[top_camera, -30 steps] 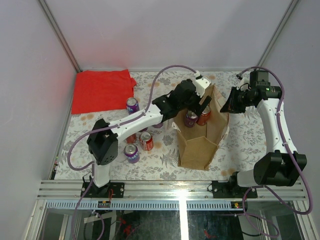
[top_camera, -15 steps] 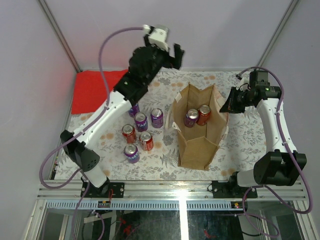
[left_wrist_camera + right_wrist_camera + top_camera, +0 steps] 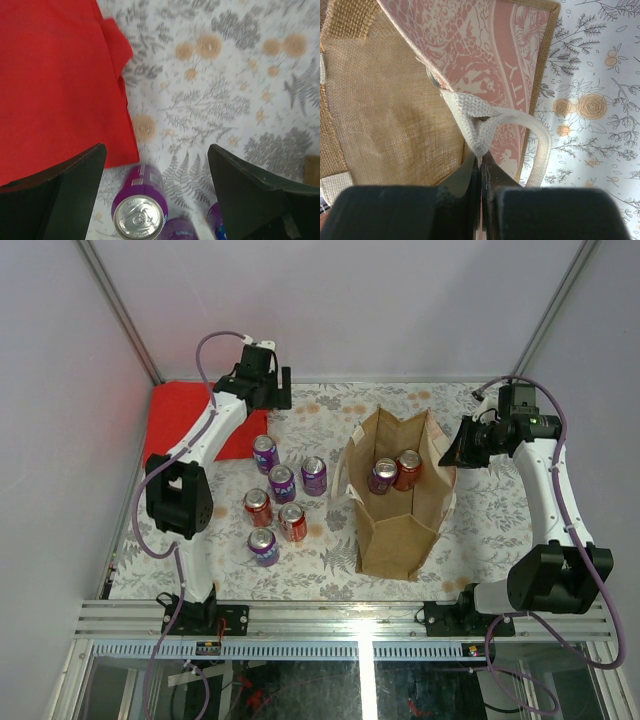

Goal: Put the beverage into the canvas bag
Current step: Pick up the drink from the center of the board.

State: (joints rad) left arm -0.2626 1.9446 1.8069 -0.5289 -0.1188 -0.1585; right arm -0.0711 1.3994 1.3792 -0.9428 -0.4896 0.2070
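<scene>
From above, the bag stands upright and open on the bench, its far right rim touching the right fingers, which look pressed together there. Inside it, just left of those fingers, a purple can and a red can stand side by side, touching. The left fingers hang spread and holding nothing, well apart from the bag, over the edge of the cloth. Six loose cans stand on the bench on the near side of these fingers, four purple and two red, the closest a purple one just beneath them. In the left wrist view the left fingers are wide apart, with nothing held. Below and between them, nearer the left finger, an upright purple can shows its silver top and pull tab. The edges of two more purple cans sit toward the right finger. The cloth lies under and ahead of the left finger, and bare patterned bench lies ahead of the right one. In the right wrist view the right fingers are shut tight on the strap where it is sewn to the bag's rim. The bag's woven tan inside lies to their left and a pink printed panel ahead, while the strap loops off to their right over the bench.
</scene>
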